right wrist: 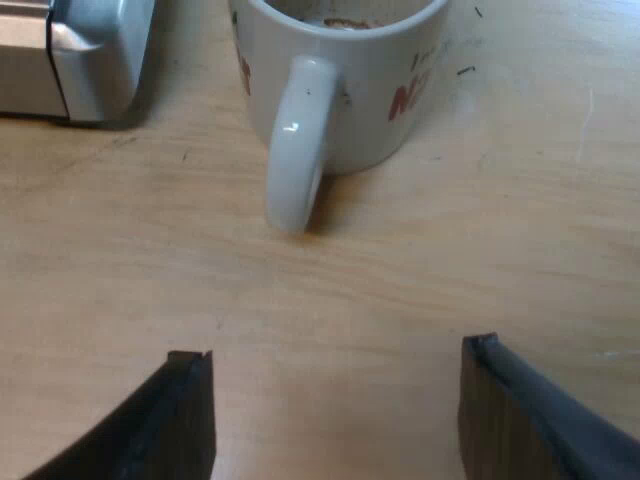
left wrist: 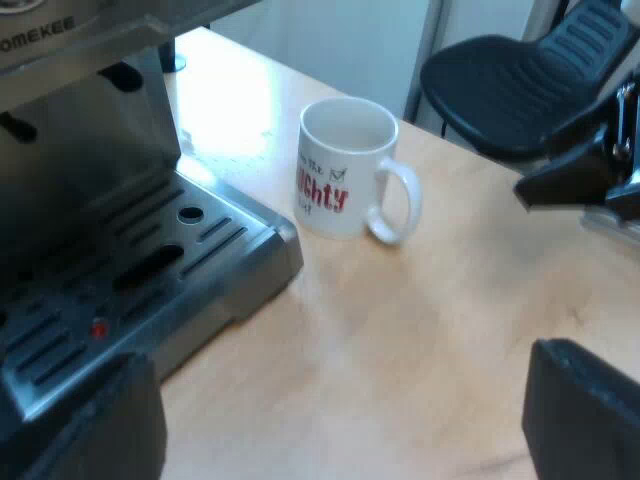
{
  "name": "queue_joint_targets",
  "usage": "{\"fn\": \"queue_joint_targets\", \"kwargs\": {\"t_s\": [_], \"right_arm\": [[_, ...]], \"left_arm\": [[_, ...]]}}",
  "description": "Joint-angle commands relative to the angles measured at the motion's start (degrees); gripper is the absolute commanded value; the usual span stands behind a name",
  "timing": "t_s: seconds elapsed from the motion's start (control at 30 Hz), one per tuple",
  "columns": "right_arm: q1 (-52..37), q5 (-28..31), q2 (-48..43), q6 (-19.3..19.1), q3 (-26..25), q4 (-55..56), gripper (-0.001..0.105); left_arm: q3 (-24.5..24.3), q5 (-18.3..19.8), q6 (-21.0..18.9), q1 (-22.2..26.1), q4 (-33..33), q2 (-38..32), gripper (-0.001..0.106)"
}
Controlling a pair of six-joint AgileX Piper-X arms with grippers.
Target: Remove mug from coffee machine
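Note:
A white mug with red lettering stands upright on the wooden table, just off the corner of the espresso machine's drip tray. Its handle points away from the machine. My left gripper is open and empty, well back from the mug and the tray. In the right wrist view the mug stands with its handle turned toward my right gripper, which is open and a short way from it, holding nothing. The right arm's gripper hovers beyond the mug's handle side.
The steel espresso machine rises over its slotted drip tray, whose corner lies close to the mug. A black chair stands past the table's edge. Bare wooden table lies between the grippers and the mug.

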Motion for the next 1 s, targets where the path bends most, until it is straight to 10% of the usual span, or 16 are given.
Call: {"fn": "queue_joint_targets", "kwargs": {"t_s": [0.03,0.27,0.73,1.0], "right_arm": [[0.1,-0.4,-0.5,0.3,-4.8,5.9,0.055],[-0.1,0.0,-0.5,0.9,-13.9,15.6,0.055],[-1.8,-4.7,10.5,1.5,-15.3,14.4,0.055],[-14.8,-10.8,12.9,0.1,-15.3,11.1,0.055]], "left_arm": [[-2.3,-0.6,-0.7,-0.4,6.4,-0.1,0.079],[-7.1,-0.6,-0.7,0.9,13.7,-0.1,0.079],[-10.3,7.2,-0.5,30.0,23.1,-3.6,0.079],[-10.3,7.2,-0.4,34.3,27.2,-6.7,0.079]]}}
